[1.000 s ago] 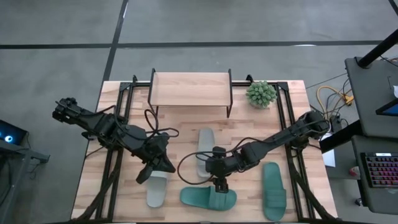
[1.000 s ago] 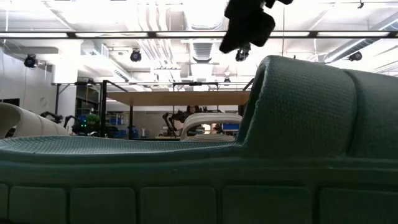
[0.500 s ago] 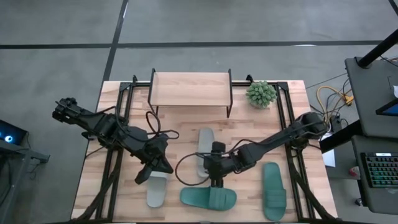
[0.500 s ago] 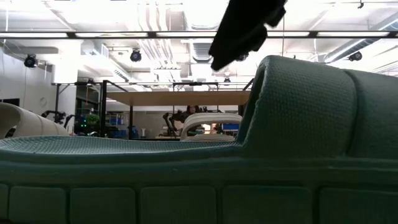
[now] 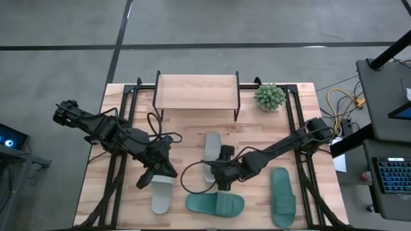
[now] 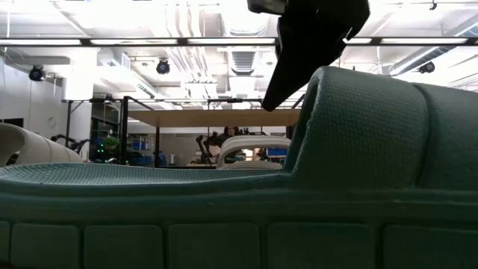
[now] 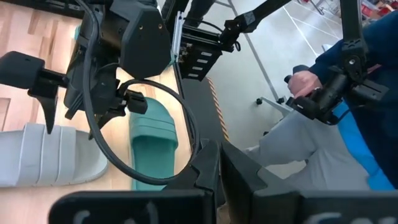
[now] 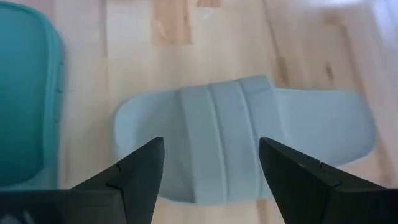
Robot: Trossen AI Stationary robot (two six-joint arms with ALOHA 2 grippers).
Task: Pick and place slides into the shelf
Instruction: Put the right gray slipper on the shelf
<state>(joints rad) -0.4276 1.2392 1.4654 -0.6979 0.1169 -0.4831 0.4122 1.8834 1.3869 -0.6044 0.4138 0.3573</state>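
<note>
The task looks hardly begun. The small rack with a light wooden plank top and thin black metal legs [image 5: 196,92] stands at the far side of the table with nothing on its top, and all four foam slide sandals lie on the big wooden tabletop [image 5: 292,135], well apart from it.

One pale grey-white foam sandal with a wide ribbed strap [image 5: 212,156] lies near the middle of the table. The right gripper [image 5: 222,180] hangs just above its near end, and in the right wrist view the two dark fingers [image 8: 140,176] stand wide apart on both sides of this sandal [image 8: 242,143], holding nothing. I judge it is lining up for a grasp across the strap.

The second pale sandal [image 5: 161,194] lies to the left, partly under the left gripper [image 5: 159,172], which is closed and empty, waiting above it. One teal green foam sandal [image 5: 216,205] lies crosswise at the front edge, and the other teal sandal [image 5: 282,196] lies lengthwise at the right.

The sandals are one-piece, soft-looking, with thick soles. In the low view the teal sandal [image 6: 224,202] fills the foreground and shows a fine dotted texture.

So four placings are left.
</note>
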